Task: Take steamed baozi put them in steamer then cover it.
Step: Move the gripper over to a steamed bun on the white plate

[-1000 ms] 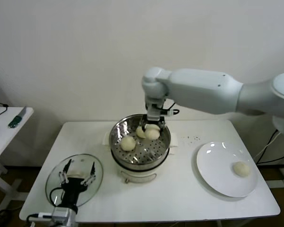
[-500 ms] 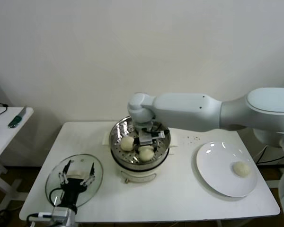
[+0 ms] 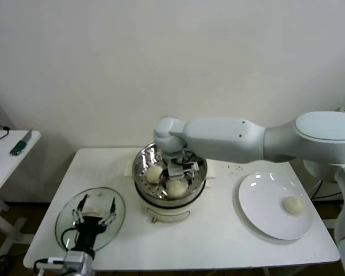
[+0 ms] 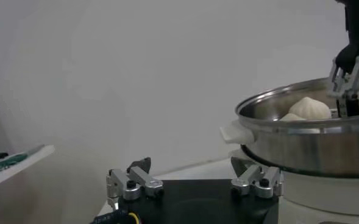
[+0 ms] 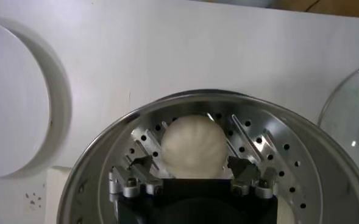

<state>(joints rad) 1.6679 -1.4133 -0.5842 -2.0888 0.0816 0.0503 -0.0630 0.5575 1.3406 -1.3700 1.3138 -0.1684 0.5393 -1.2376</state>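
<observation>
The steamer point(image 3: 142, 178) stands mid-table on its white base. My right gripper point(image 3: 178, 171) is down inside it, open, its fingers point(image 5: 139, 165) spread on either side of a baozi point(image 5: 193, 146) that rests on the perforated tray. In the head view this baozi point(image 3: 176, 187) lies at the front of the tray and a second baozi point(image 3: 154, 173) lies to its left. Any other baozi in the pot is hidden by the arm. One baozi point(image 3: 293, 205) is on the white plate point(image 3: 264, 201). My left gripper point(image 3: 93, 210) is open and empty above the glass lid point(image 3: 69, 227).
The lid lies flat at the table's front left corner. The plate is at the right. A small side table point(image 3: 11, 152) with tools stands far left. In the left wrist view the steamer point(image 4: 313, 143) is close by, with the right gripper point(image 4: 348, 79) above its rim.
My right gripper came down from above the steamer's back rim to the front of the tray with a baozi. The baozi now rests on the tray. The left arm has not moved.
</observation>
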